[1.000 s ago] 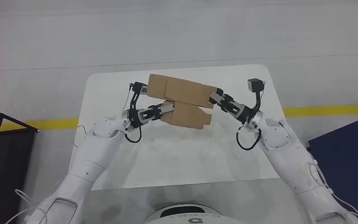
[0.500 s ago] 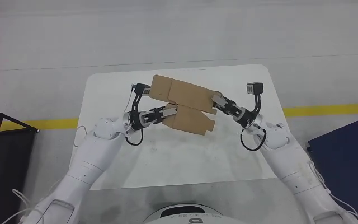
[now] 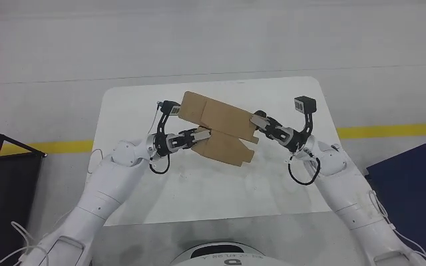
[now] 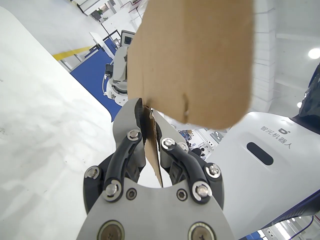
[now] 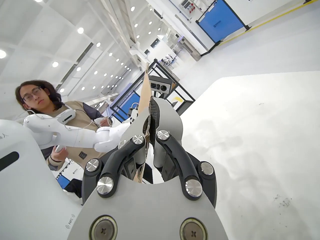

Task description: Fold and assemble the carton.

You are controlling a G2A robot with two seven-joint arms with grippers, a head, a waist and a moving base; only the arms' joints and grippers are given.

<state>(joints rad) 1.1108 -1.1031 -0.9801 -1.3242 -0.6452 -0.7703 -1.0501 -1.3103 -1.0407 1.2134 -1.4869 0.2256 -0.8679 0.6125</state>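
our left gripper is pinched tight on a thin cardboard edge of the carton; the sheet runs down between its jaws, and the broad brown face rises beyond them. our right gripper is likewise clamped on cardboard, with a narrow edge of the carton standing up out of its jaws. from above, we see the left gripper on the carton's near left side and the right gripper at its right end, so the carton spans between our two arms over the far half of the table. it seems to be lifted off the surface, tilted, with its left end farther from us.

as we judge it, the work is at an early stage. the carton is picked up and gripped on both sides, but it reads as flattish panels with one lower panel angling away, not as a squared box. opening it into a tube, folding the end flaps and closing them are all left to do.

the carton is the one container here; it has no formed cavity yet, and we see nothing inside it.
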